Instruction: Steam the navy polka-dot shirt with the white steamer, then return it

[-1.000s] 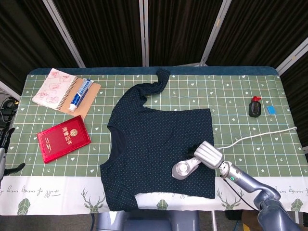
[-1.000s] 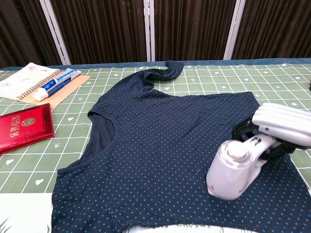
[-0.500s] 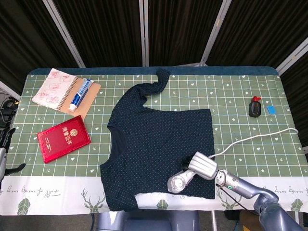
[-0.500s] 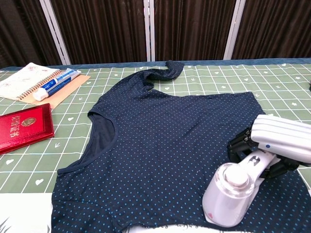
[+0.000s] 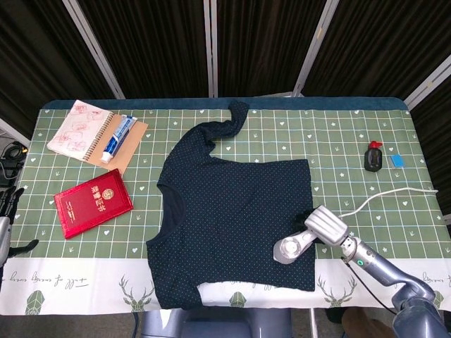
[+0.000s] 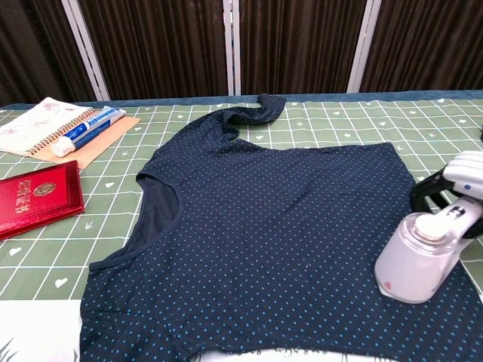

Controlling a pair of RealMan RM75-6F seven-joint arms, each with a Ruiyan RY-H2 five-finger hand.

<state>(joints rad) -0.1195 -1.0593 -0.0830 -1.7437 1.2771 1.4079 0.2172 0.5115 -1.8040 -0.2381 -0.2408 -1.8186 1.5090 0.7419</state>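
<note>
The navy polka-dot shirt (image 5: 236,215) (image 6: 272,226) lies spread flat on the green checked table, one sleeve reaching toward the back edge. My right hand (image 5: 325,225) (image 6: 468,172) grips the white steamer (image 5: 293,247) (image 6: 419,255), whose head rests on the shirt's right hem area. Its white cord (image 5: 384,196) trails off to the right. My left hand (image 5: 8,204) hangs at the far left beside the table, only partly visible.
A spiral notebook (image 5: 79,131) with a toothpaste tube (image 5: 118,137) lies at the back left, and a red booklet (image 5: 92,203) sits in front of it. A small black bottle (image 5: 373,155) and a blue item (image 5: 397,160) are at the back right.
My right hand has carried the steamer rightward and a little farther back along the lower part of the shirt, toward its right edge. The shirt has not shifted.
</note>
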